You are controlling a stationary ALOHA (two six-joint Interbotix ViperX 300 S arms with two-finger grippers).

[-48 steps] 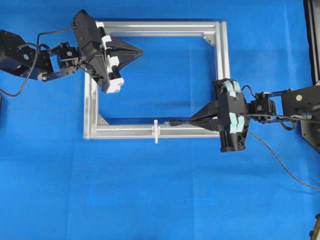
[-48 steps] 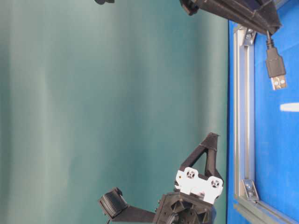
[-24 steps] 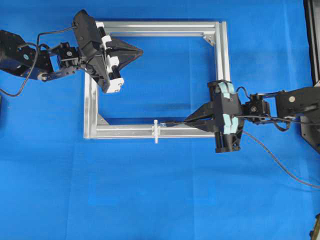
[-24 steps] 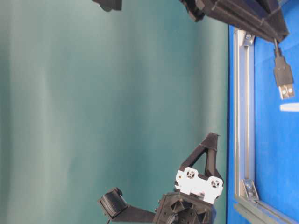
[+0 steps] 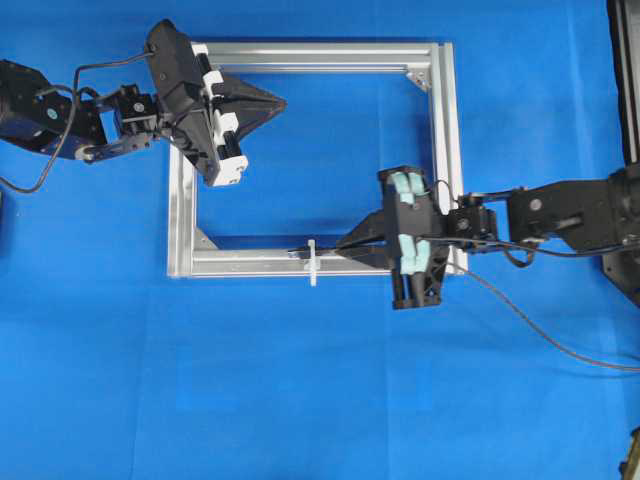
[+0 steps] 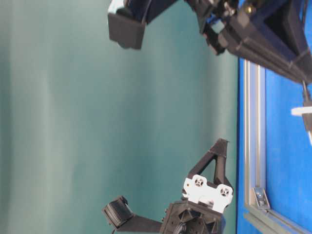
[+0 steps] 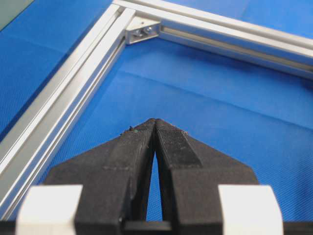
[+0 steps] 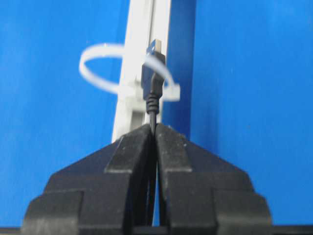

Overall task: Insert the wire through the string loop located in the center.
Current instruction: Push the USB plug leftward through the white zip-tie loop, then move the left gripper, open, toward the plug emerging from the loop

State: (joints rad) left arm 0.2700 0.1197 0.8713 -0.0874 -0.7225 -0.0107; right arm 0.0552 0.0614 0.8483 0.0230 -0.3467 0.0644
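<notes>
The wire (image 5: 330, 247) is a thin black cable, and my right gripper (image 5: 347, 243) is shut on it just behind its plug (image 8: 153, 81). The white string loop (image 5: 312, 263) stands on the front bar of the silver frame (image 5: 445, 130). Seen from overhead, the plug tip reaches just left of the loop. The right wrist view shows the plug lying across the opening of the string loop (image 8: 98, 73), directly ahead of the right gripper (image 8: 154, 127). My left gripper (image 5: 283, 101) hovers shut and empty over the frame's back left part, also seen as the left gripper (image 7: 155, 120).
Slack in the wire (image 5: 560, 345) trails off to the right over the blue mat. Corner brackets (image 5: 205, 240) sit inside the frame. A black stand (image 5: 625, 80) runs along the right edge. The frame bar (image 7: 88, 63) lies ahead of the left gripper, on its left.
My right gripper has moved left along the front bar with the wire. The plug has gone from well right of the string loop to the loop itself. The left arm has not moved.
</notes>
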